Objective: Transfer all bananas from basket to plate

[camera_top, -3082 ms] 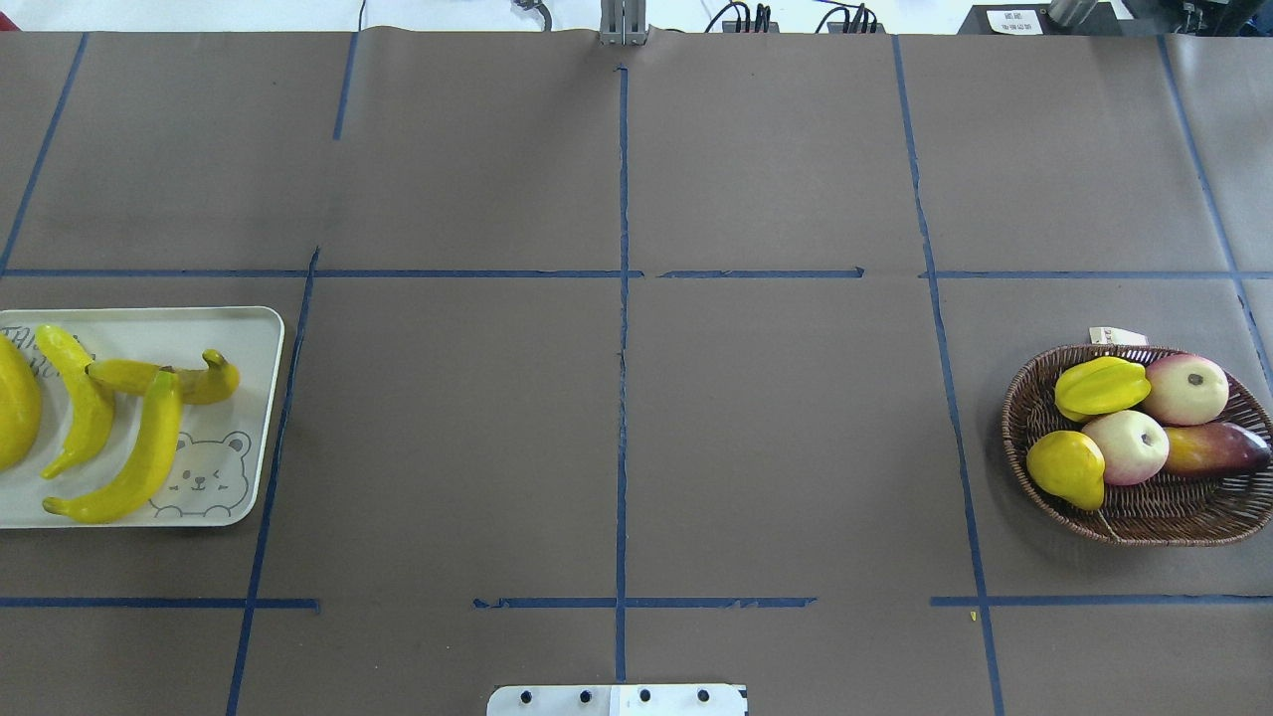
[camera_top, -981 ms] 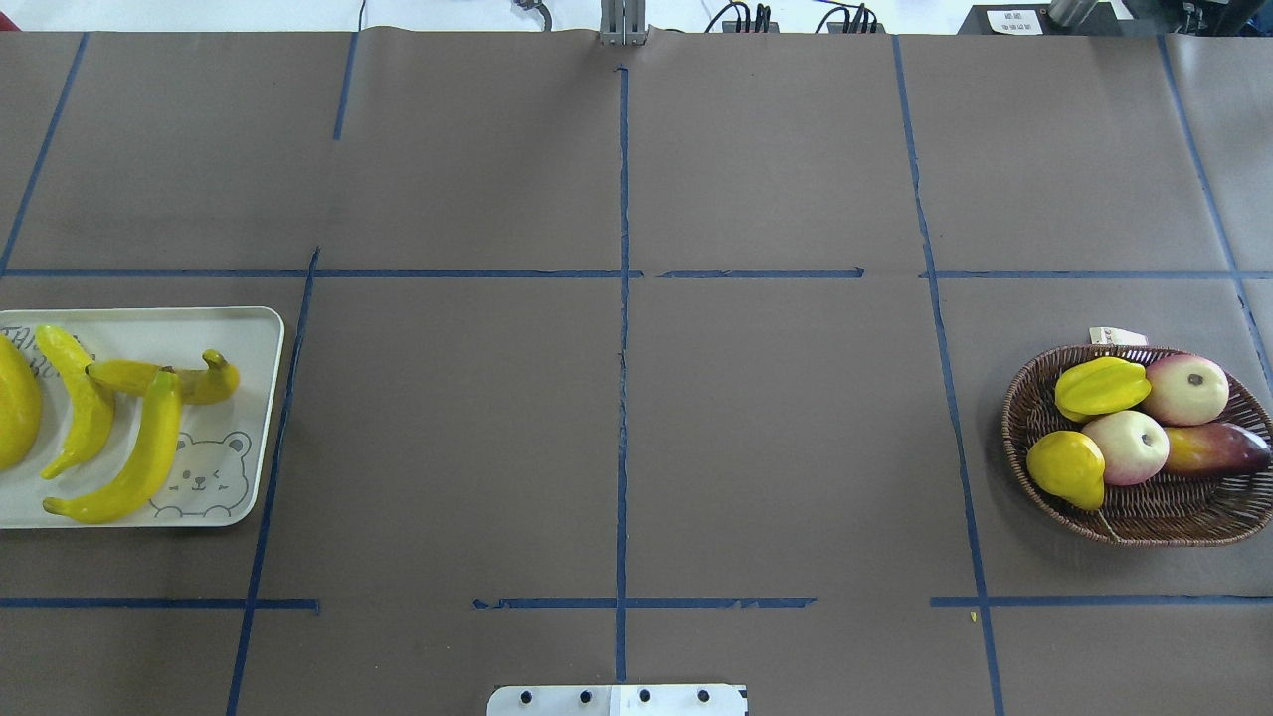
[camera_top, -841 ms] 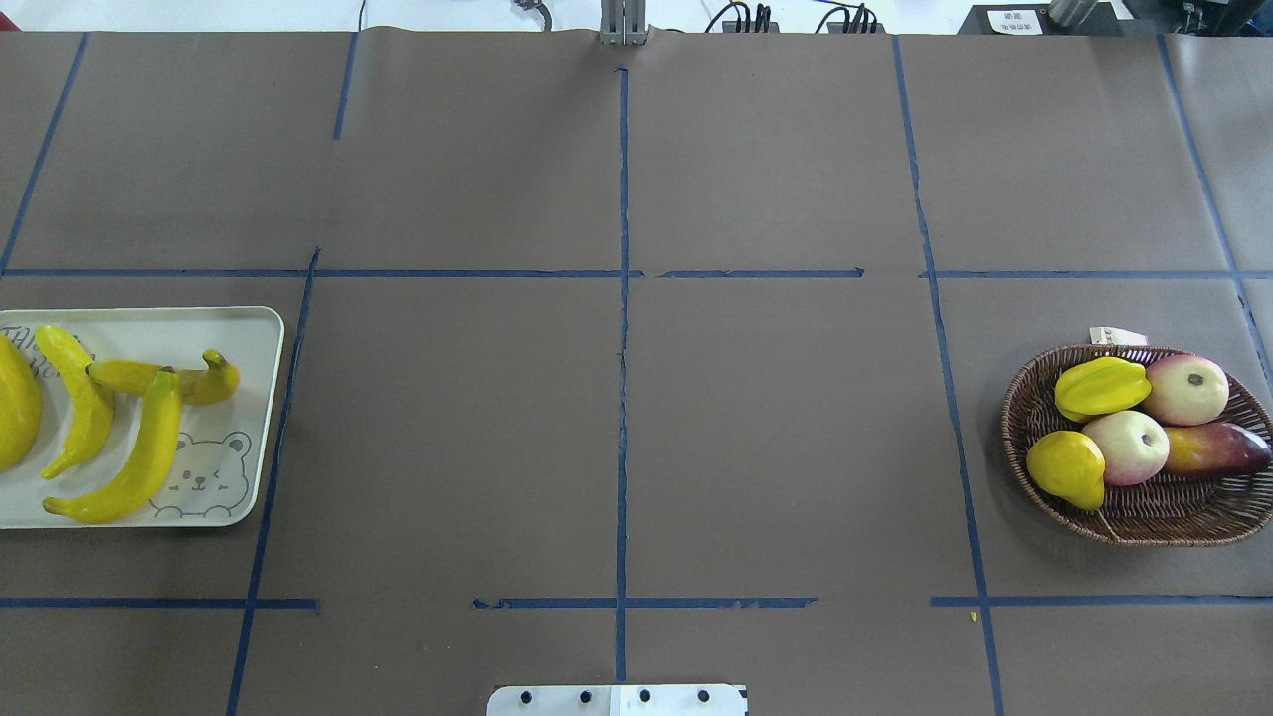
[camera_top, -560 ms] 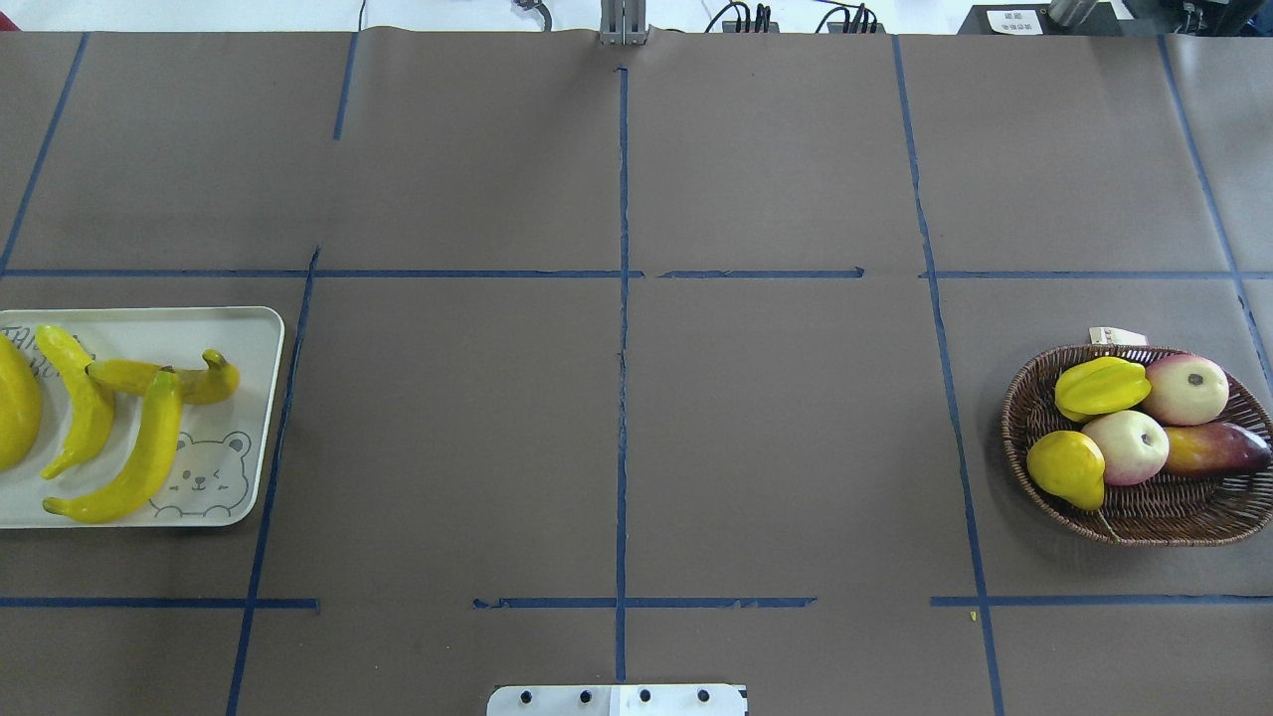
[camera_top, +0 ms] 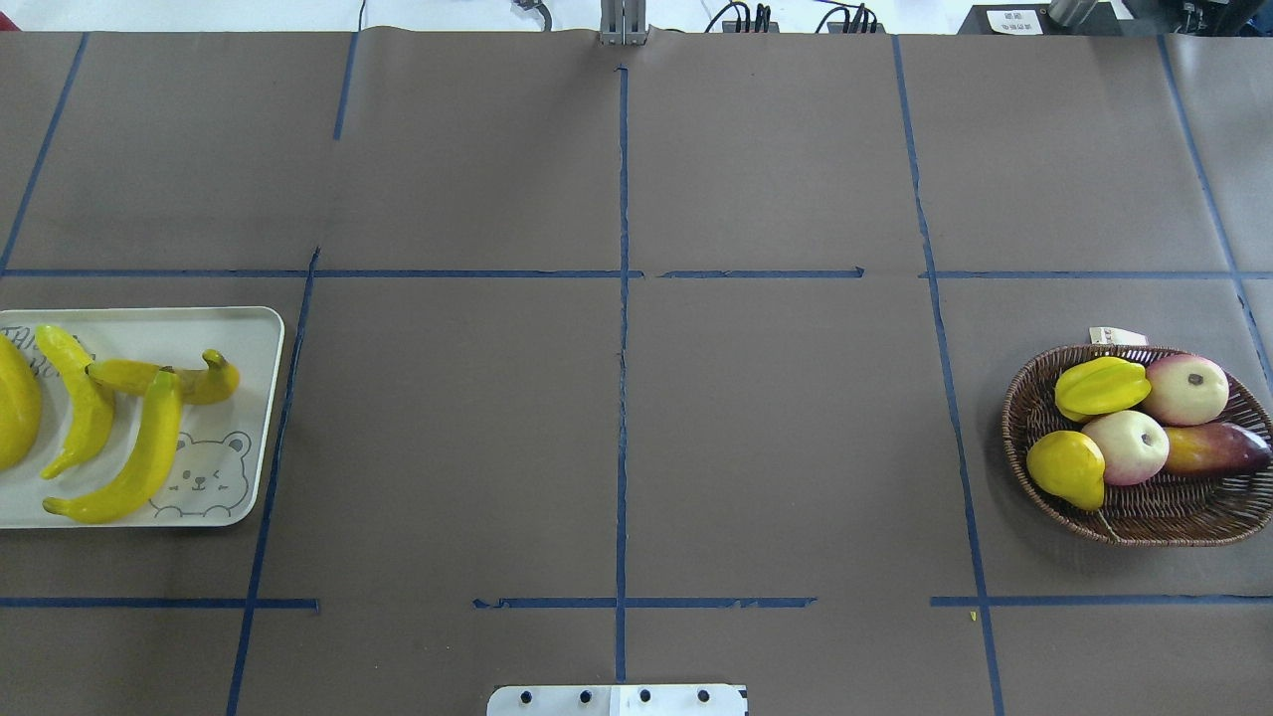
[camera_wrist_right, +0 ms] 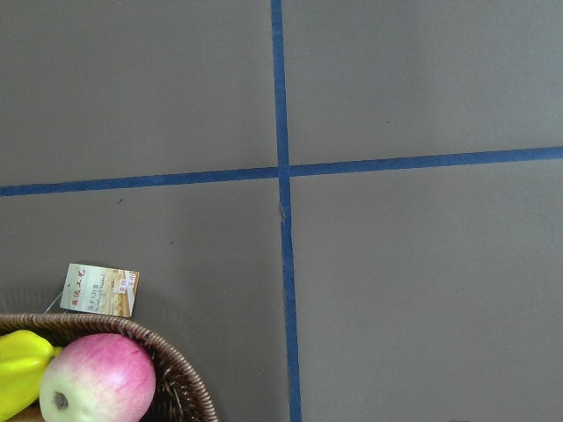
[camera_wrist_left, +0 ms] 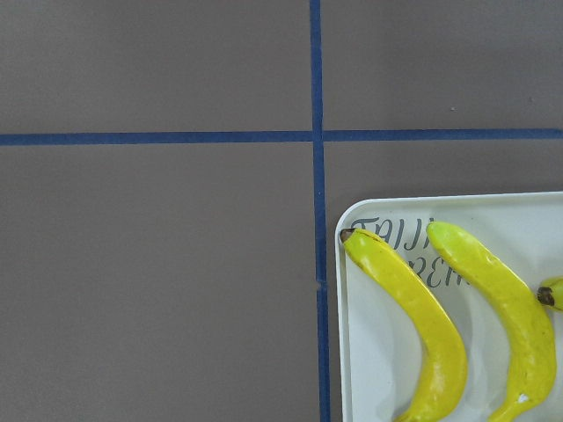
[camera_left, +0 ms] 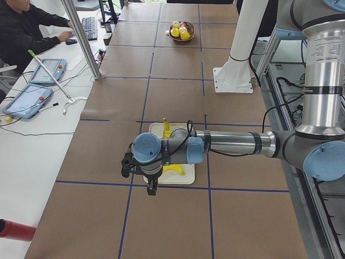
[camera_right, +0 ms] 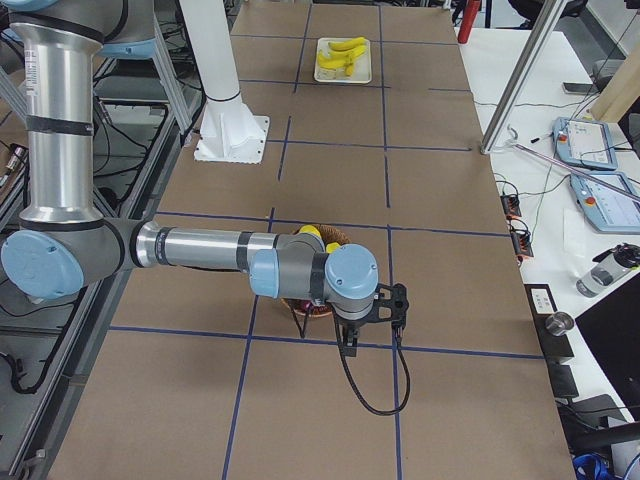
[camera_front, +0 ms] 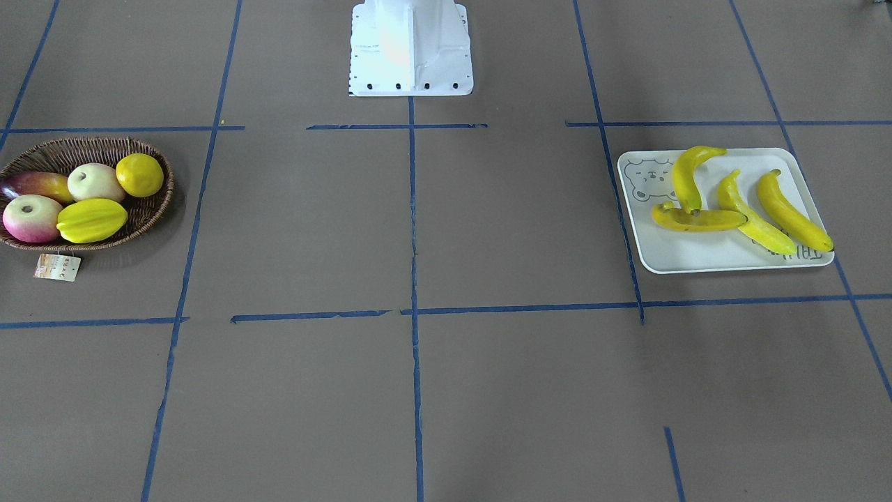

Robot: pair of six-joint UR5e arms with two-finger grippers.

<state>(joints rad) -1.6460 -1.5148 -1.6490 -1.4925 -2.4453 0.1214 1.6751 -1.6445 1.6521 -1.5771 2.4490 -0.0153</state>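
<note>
Four yellow bananas (camera_front: pixel 752 217) lie on the pale bear-face plate (camera_front: pixel 697 256). In the overhead view the plate (camera_top: pixel 244 338) is at the left edge, with one banana (camera_top: pixel 149 447) beside the bear drawing. The left wrist view shows the plate's corner (camera_wrist_left: pixel 352 264) and two bananas (camera_wrist_left: pixel 413 303). The wicker basket (camera_front: pixel 150 208) holds no bananas. My left gripper (camera_left: pixel 152 188) hangs beyond the plate's outer end, and my right gripper (camera_right: pixel 347 340) hangs beyond the basket (camera_right: pixel 318 310). I cannot tell whether either is open or shut.
The basket (camera_top: pixel 1174 517) holds a starfruit (camera_top: pixel 1099 386), a pear (camera_top: pixel 1066 467), two apples (camera_top: pixel 1126 446) and a mango (camera_top: pixel 1218 447). Its paper tag (camera_wrist_right: pixel 99 290) lies on the table. The robot base (camera_front: pixel 411 49) stands at mid-table. An operator (camera_left: pixel 27 27) sits at the side desk.
</note>
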